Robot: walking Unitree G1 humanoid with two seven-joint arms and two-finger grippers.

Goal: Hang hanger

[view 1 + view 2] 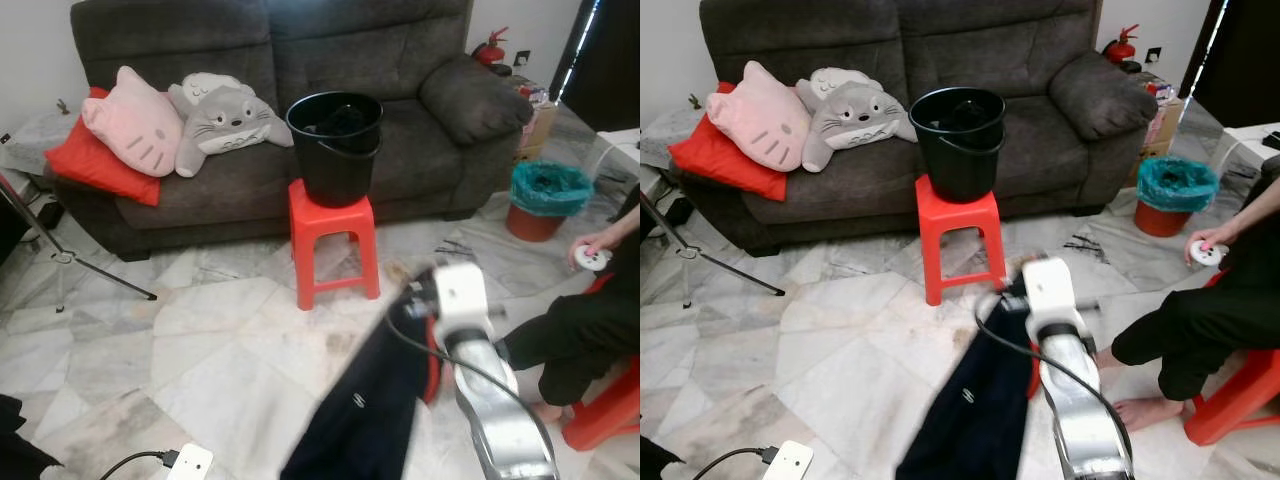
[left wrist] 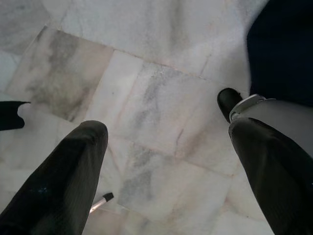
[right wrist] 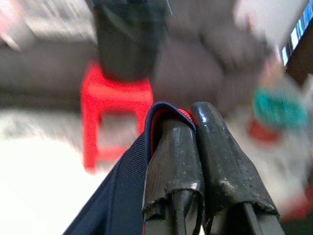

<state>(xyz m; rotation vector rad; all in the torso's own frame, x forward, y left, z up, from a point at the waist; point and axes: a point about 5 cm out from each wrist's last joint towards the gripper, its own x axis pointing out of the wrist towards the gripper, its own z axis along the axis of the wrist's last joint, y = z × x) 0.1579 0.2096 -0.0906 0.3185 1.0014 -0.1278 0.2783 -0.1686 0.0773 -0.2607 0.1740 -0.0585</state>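
Low and right of centre in the head views, the right gripper has its fingers pressed together on the edge of a dark garment with a red inside. The left gripper hangs spread wide over the marble floor, holding nothing.

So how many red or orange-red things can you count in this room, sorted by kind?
Stools: 2, one under the black bucket, stool, and one beside the seated person.
Cushions: 1.
Fire extinguishers: 1.
Bins: 1, teal-lined.
Total: 5
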